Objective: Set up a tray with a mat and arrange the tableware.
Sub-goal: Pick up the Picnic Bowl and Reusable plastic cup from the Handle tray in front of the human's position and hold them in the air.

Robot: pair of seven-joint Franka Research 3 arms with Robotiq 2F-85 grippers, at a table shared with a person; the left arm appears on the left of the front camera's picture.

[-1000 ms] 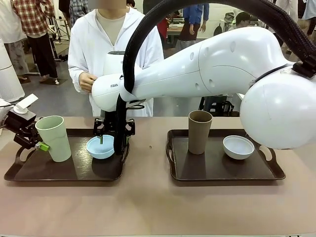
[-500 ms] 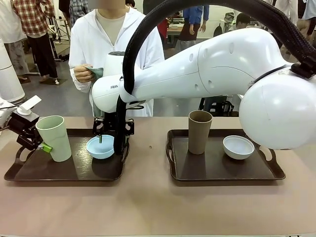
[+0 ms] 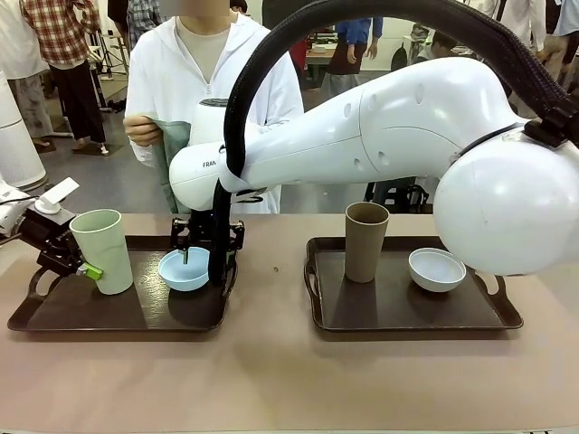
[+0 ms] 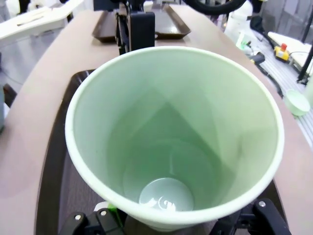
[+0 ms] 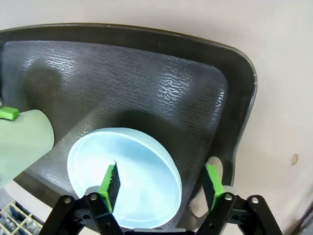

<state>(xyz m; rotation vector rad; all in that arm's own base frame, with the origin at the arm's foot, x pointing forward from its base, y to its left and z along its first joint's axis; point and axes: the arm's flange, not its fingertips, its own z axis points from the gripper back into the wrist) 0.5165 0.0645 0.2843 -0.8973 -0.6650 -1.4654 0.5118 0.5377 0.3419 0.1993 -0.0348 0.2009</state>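
On the brown table [image 3: 271,371] lie two dark trays side by side. The left tray [image 3: 118,316] carries the pale green cup [image 3: 102,250], standing upright near its left end, and the light blue bowl [image 3: 184,269], near its right end. The right tray [image 3: 407,312] carries the brown cup [image 3: 365,240], upright at its left part, and the white bowl [image 3: 437,268] to the right of that cup and apart from it. The left pincer [image 3: 90,269] reaches in from the left side and is clenched on the lower wall of the pale green cup; the left wrist view looks straight down into the cup, with a green pad against its outer wall near the base. The right arm stretches across the middle to the left tray, and the right pincer [image 5: 161,171] hangs over the light blue bowl, released: its fingers stand well apart, one inside the bowl and the other outside it, above the tray's rim, with the bowl's rim between them and no pad pressing on it. At the far side a person [image 3: 213,63] in a white jacket stands with one hand [image 3: 140,129] raised at chest height, holding a grey-green cloth [image 3: 170,154].
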